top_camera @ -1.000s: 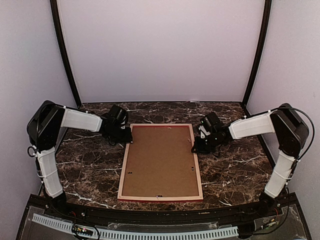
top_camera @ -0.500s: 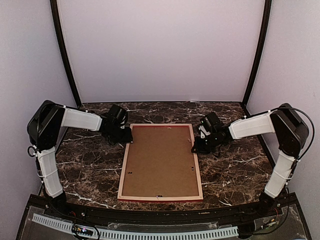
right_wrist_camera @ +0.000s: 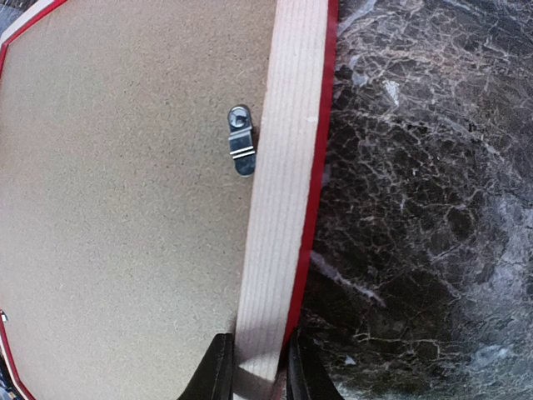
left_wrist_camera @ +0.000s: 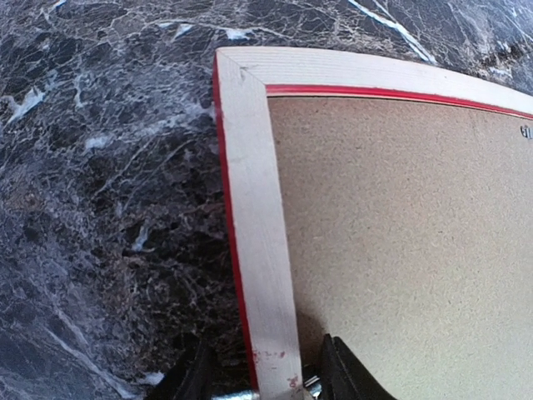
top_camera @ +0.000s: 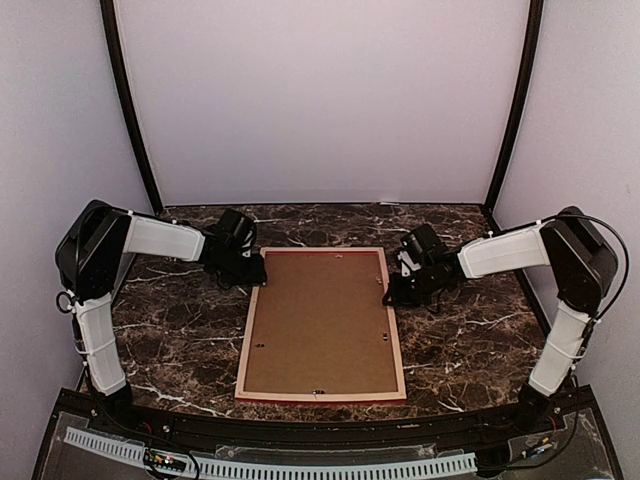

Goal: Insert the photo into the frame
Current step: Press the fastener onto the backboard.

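Observation:
The frame [top_camera: 246, 345] lies face down on the marble table, its pale wood back and brown backing board [top_camera: 320, 325] up and a red edge showing. My left gripper [top_camera: 258, 272] is at its far left rail. In the left wrist view the jaws [left_wrist_camera: 266, 372] straddle the rail [left_wrist_camera: 254, 208] with a gap on each side, so it is open. My right gripper [top_camera: 388, 292] is at the far right rail. In the right wrist view it [right_wrist_camera: 261, 367] is shut on the rail [right_wrist_camera: 283, 208]. No photo is in view.
A metal turn clip [right_wrist_camera: 241, 140] sits on the backing board by the right rail. More small clips [top_camera: 385, 337] dot the board's edges. Dark marble table [top_camera: 170, 340] lies on both sides of the frame. Pale walls enclose the back and sides.

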You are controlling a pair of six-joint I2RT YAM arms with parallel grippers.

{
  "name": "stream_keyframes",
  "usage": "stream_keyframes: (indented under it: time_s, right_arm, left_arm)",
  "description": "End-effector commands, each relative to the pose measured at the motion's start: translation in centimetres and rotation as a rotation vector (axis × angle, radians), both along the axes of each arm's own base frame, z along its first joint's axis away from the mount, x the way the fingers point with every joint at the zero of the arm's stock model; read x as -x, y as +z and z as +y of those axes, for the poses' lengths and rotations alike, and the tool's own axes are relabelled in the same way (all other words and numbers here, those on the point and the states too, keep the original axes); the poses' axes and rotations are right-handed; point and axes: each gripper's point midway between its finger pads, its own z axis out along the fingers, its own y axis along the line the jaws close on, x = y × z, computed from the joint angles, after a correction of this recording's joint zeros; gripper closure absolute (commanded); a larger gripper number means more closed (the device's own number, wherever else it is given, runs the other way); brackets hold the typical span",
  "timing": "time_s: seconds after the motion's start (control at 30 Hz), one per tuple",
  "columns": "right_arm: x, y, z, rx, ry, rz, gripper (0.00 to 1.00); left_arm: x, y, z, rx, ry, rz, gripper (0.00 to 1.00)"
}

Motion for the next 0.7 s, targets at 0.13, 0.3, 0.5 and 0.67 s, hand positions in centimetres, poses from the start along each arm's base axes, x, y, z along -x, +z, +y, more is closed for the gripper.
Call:
stream_keyframes:
  time_s: [0.13, 0.3, 0.5, 0.67]
  right_arm:
    - [2.9, -4.3, -1.3, 0.074, 0.053, 0.119, 0.83]
    - [2.9, -4.3, -1.4, 0.075, 0.052, 0.119, 0.83]
    - [2.8, -4.2, -1.3, 0.074, 0.052, 0.116, 0.83]
    - [2.8, -4.1, -1.4, 0.074, 0.052, 0.115, 0.83]
  left_arm:
    - [5.2, -4.9, 1.7, -0.092, -0.043, 0.211, 0.61]
    - [5.8, -5.0, 1.8, -0.081, -0.041, 0.228, 0.67]
    - [5.9, -4.4, 1.1, -0.029, -0.038, 0.226, 0.74]
    - [5.7, -3.4, 0.2, 0.079, -0.019, 0.209, 0.78]
